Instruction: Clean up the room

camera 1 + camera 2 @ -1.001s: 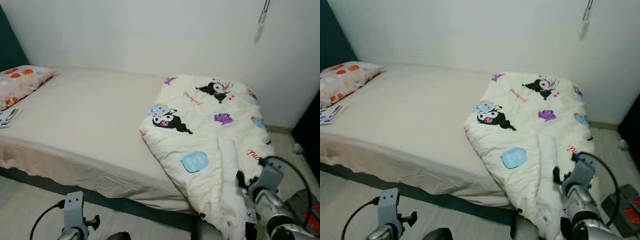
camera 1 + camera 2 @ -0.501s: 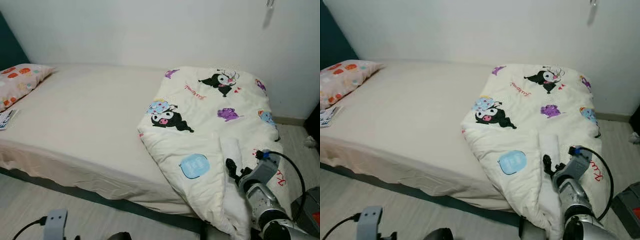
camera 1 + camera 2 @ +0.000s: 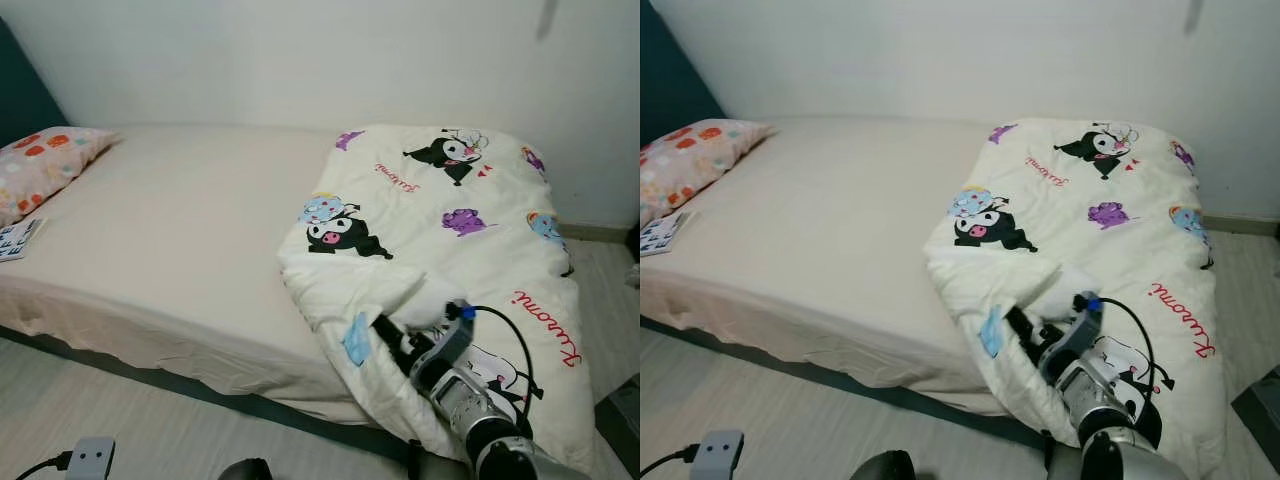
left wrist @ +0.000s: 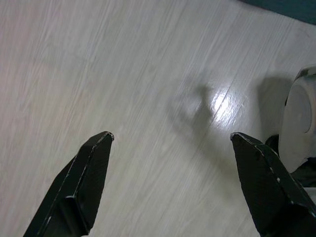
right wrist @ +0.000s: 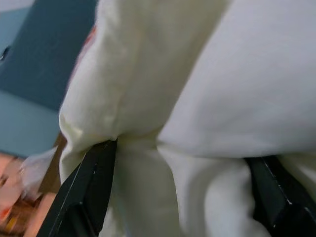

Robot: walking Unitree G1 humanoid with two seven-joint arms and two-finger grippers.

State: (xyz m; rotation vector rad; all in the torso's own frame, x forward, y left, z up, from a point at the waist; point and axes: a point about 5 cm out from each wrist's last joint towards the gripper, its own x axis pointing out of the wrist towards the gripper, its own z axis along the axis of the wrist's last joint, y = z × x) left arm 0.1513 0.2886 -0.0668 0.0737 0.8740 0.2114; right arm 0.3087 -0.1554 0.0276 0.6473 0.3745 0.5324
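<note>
Now the right gripper point(image 3: 385, 328) is pushing with wide-open jaws into a fold of the cartoon-print comforter point(image 3: 450, 220), fabric bunching between its black fingers point(image 5: 89, 187). The comforter is lying heaped over the foot half of the bed point(image 3: 180, 230), draping off its near edge. The left gripper point(image 4: 170, 173) is hanging over pale wooden floor point(image 4: 123, 74), jaws spread wide, holding nothing.
</note>
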